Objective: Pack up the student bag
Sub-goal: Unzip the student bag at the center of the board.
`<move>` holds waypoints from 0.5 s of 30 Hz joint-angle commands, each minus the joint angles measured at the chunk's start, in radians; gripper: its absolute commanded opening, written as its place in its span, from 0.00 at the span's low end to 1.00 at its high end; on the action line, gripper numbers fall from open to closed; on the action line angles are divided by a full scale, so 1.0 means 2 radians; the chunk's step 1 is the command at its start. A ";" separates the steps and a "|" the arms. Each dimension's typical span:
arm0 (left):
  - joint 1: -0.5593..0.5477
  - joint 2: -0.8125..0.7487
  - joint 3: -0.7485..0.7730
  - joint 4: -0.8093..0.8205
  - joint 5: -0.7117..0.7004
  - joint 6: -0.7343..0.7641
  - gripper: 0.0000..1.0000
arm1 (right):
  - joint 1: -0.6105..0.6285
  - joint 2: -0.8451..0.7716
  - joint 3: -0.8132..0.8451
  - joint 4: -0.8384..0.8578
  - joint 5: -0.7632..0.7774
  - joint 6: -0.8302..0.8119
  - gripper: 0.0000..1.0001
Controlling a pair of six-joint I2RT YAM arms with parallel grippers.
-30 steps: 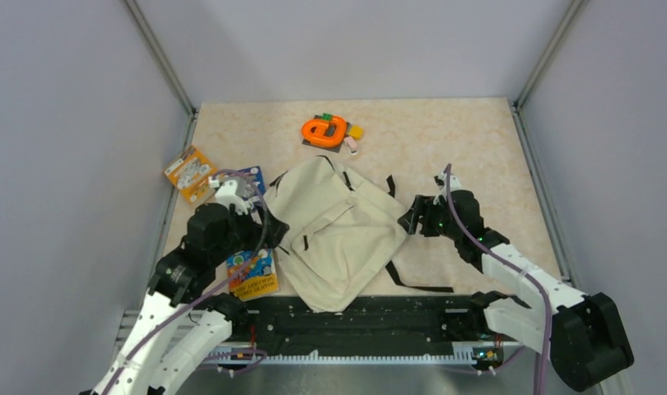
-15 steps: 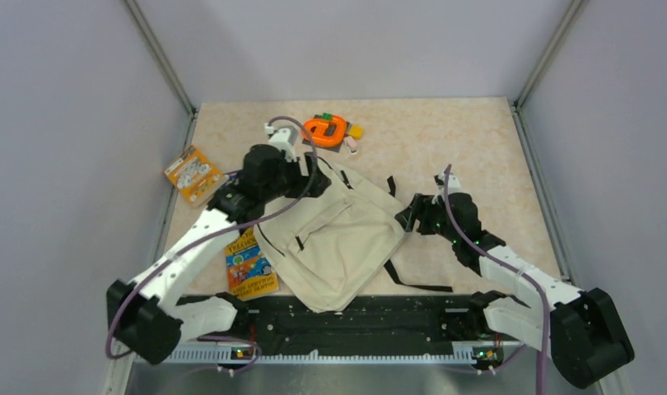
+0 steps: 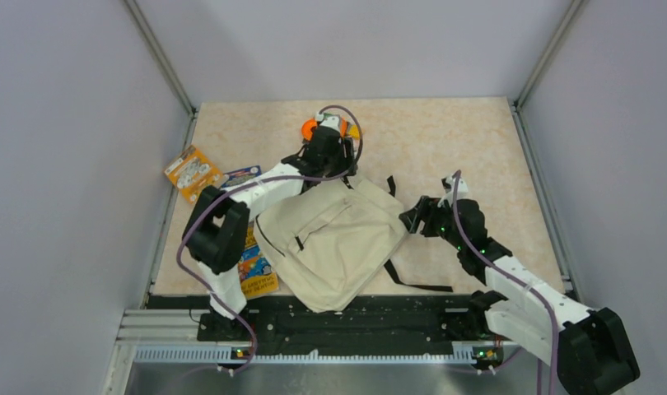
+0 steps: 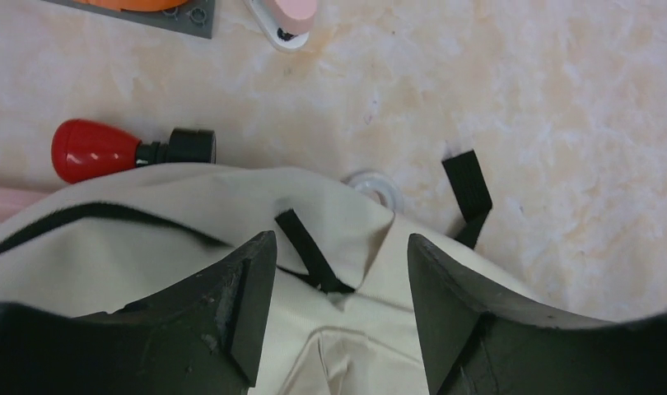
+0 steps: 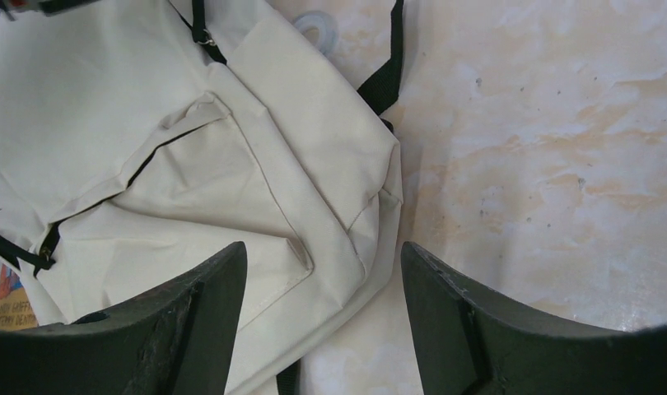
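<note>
1. Two things dominate the marbled cream worktop (image 3: 445, 140). One is the student bag (image 3: 334, 243), which lies flat in the near middle. It is soft beige cloth, creased, with a stitched front pocket and black zip lines.
2. The left tool (image 4: 338, 247) hangs over the bag's far edge. Its dark, wedge-shaped fingers are spread and pinch nothing. A short black webbing loop (image 4: 310, 255) on the bag shows in the gap.
3. The right tool (image 5: 322, 255) is at the bag's right corner. Its fingers are likewise spread wide and empty, with cloth under one side and bare worktop under the other.
4. Just beyond the bag's far edge lies a glossy red bulb with a black collar (image 4: 108, 150). A small clear ring (image 4: 378, 188) touches the cloth near it.
5. Farther from the bag sit a grey studded plate (image 4: 149, 8) carrying something orange and a rounded pink piece (image 4: 287, 15).
6. A flat black strap (image 4: 470, 193) trails off the bag's far right side.
7. A bright printed booklet (image 3: 256, 276) pokes out from under the bag's left edge.
8. Left of the bag lies an orange carded pack (image 3: 190, 171), and a blue card (image 3: 241, 175) lies between the two.
</note>
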 commanded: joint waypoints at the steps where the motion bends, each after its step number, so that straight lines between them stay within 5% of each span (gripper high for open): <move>1: -0.014 0.055 0.066 0.013 -0.062 -0.004 0.62 | 0.007 -0.026 -0.001 0.002 0.009 -0.006 0.67; 15: -0.055 0.095 0.094 -0.039 -0.193 0.008 0.56 | 0.007 -0.048 -0.002 -0.005 -0.013 -0.004 0.67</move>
